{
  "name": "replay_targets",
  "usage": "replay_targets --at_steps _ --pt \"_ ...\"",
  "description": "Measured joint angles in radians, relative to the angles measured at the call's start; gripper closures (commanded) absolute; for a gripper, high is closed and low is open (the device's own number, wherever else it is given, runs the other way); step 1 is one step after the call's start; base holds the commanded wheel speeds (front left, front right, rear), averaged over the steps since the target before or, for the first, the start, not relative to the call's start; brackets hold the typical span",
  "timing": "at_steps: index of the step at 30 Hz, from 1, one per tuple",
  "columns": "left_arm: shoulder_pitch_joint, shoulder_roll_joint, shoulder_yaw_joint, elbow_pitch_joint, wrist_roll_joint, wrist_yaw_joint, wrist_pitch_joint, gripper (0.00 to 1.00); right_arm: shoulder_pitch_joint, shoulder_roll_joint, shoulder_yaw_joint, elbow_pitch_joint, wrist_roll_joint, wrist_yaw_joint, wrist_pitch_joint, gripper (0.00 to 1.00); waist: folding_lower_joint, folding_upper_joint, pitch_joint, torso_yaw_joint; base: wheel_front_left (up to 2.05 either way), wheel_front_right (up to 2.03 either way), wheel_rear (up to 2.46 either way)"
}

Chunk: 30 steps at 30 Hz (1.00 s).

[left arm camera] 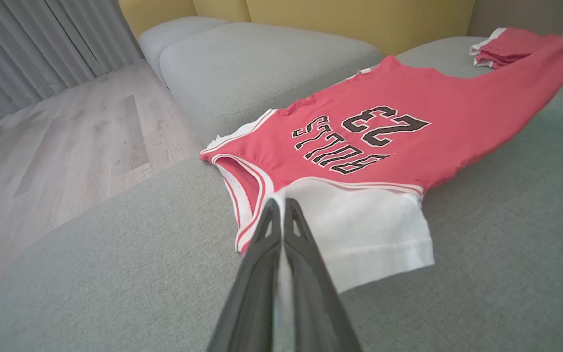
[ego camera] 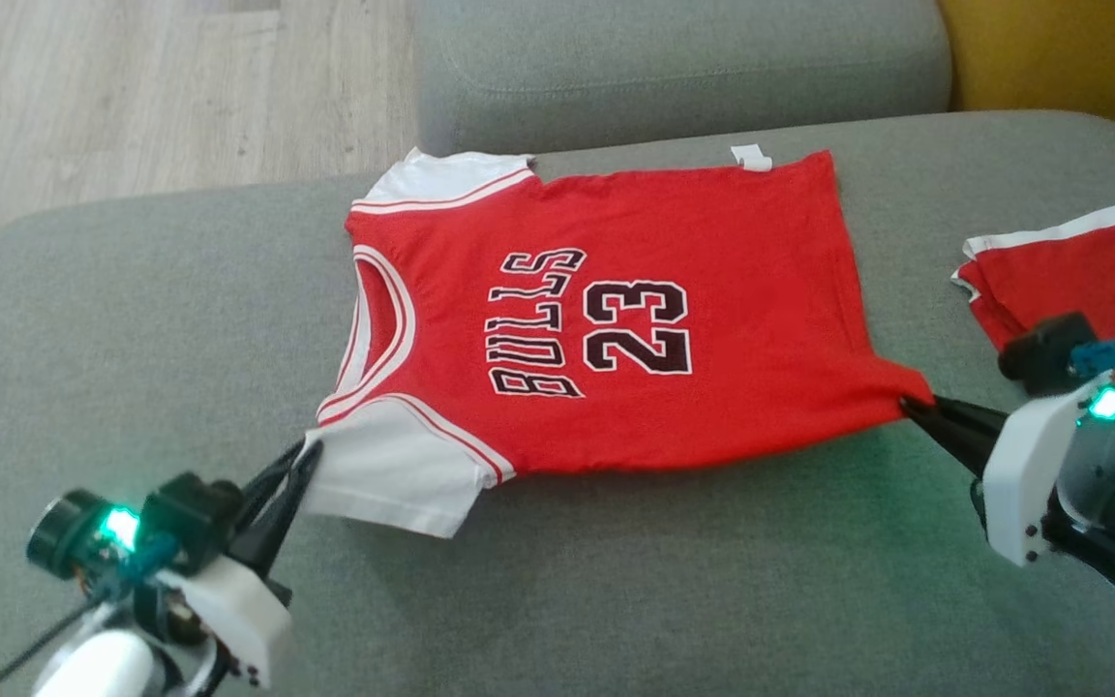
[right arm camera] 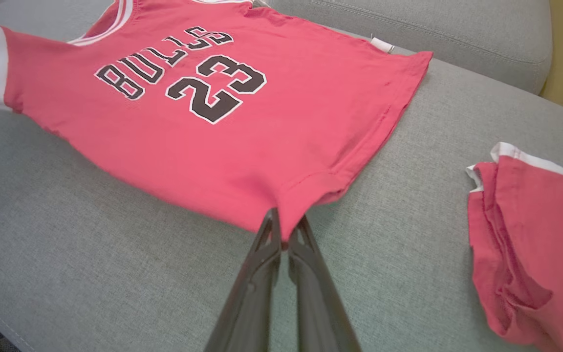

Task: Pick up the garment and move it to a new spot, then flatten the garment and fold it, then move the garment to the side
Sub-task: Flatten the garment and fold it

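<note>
Grey sofa cushion (ego camera: 616,600) with a red shirt (ego camera: 635,407) held at two corners.

The shirt lay front up across the middle of the cushion with its black "BULLS 23" print showing, neck toward the robot's left and hem toward its right. The left gripper (ego camera: 311,450) had its dark fingers pressed together on the edge of the near white sleeve (ego camera: 393,474), pinching the cloth. The right gripper (ego camera: 909,404) pinched the near hem corner (ego camera: 887,387), and the red cloth was drawn to a point there. A second red garment (ego camera: 1070,276) with a white band lay folded on the cushion at the right, apart from the shirt. Pale wooden floor (ego camera: 132,87) showed beyond the cushion at the far left.
</note>
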<state>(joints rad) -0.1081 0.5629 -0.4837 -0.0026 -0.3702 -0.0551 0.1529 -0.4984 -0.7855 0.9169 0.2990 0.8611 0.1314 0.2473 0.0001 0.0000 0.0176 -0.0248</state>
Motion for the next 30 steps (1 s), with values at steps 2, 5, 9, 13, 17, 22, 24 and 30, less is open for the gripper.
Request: replay_targets --at_steps 2,5,9,13,17,22,24,30 --pt "-0.026 0.001 -0.002 0.026 0.000 -0.010 0.005 1.00 -0.002 0.015 -0.016 0.003 0.000 0.000 0.001 1.00 0.0000 0.0000 0.011 -0.001 0.00 0.00 0.00" --pt "-0.070 -0.001 -0.006 0.064 -0.005 -0.023 0.025 1.00 -0.005 0.034 -0.038 0.014 0.000 0.000 0.001 1.00 0.0000 0.0000 0.027 -0.004 0.00 0.00 0.00" --pt "-0.135 -0.003 -0.021 0.120 -0.023 -0.040 0.060 1.00 -0.019 0.056 -0.058 0.042 0.000 0.000 0.016 1.00 0.0000 0.0000 0.052 -0.009 0.00 0.00 0.00" --pt "-0.204 -0.007 -0.029 0.184 -0.026 -0.042 0.101 1.00 -0.056 0.081 -0.079 0.067 0.000 0.000 0.019 1.00 0.0001 0.0000 0.075 -0.017 0.00 0.00 0.00" --pt "-0.261 -0.016 -0.029 0.233 -0.036 -0.043 0.144 1.00 -0.080 0.101 -0.089 0.096 0.000 0.000 0.026 1.00 0.0001 0.0000 0.097 -0.027 0.00 0.00 0.00" --pt "-0.318 -0.021 -0.033 0.268 -0.047 -0.051 0.174 1.00 -0.098 0.124 -0.088 0.123 -0.011 0.000 0.026 1.00 0.0001 0.0000 0.120 -0.036 0.00 0.00 0.00" --pt "-0.348 -0.026 -0.037 0.289 -0.053 -0.052 0.190 1.00 -0.113 0.134 -0.085 0.137 -0.012 0.000 0.026 1.00 0.0001 0.0000 0.133 -0.039 0.00 0.00 0.00" --pt "-0.445 -0.032 -0.068 0.337 -0.052 -0.061 0.216 1.00 -0.182 0.154 -0.074 0.166 -0.019 0.000 0.026 1.00 0.0001 0.0000 0.186 -0.049 0.00 0.00 0.00"
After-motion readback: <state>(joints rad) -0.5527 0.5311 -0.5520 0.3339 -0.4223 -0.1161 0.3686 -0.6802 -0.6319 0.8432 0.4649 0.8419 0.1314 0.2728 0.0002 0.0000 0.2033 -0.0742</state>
